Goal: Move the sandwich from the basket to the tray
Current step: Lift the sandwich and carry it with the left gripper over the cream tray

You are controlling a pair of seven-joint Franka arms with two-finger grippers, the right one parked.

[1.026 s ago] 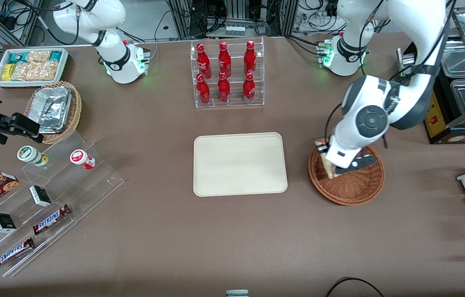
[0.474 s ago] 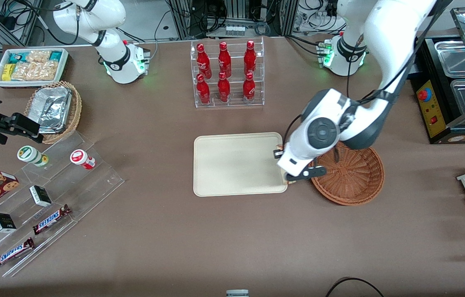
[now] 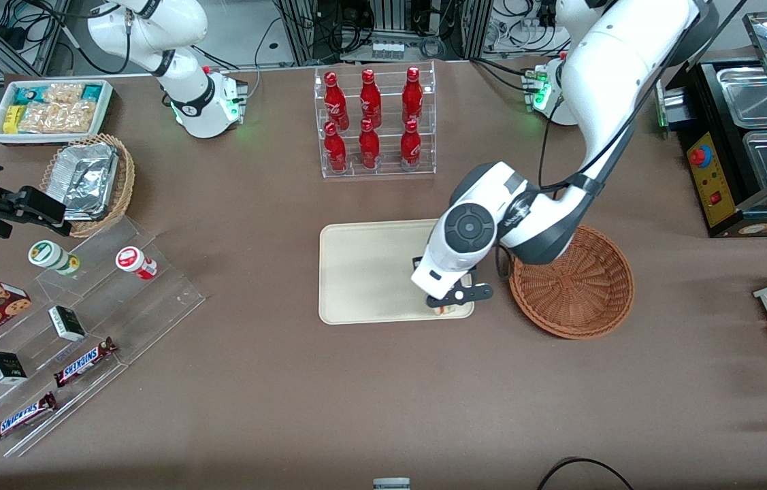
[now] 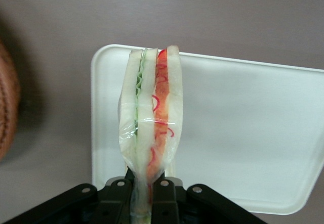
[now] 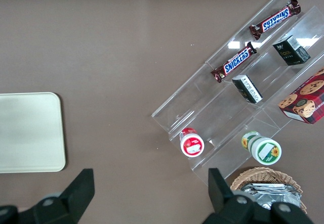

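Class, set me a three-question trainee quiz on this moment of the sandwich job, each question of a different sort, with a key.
1. True or false: the sandwich lies flat in the basket.
2. Over what does the gripper hang? A) bottle rack B) the tray C) snack bin
3. Fill in: the gripper is shut on the ____.

Key: 1 false, the basket holds nothing and the sandwich is pinched by its narrow end; 2 B, above the tray's corner nearest the basket and the front camera; 3 sandwich.

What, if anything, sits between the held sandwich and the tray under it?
Nothing visible. The gripper holds the sandwich above the tray, near the corner closest to the basket, and the tray surface below looks bare.
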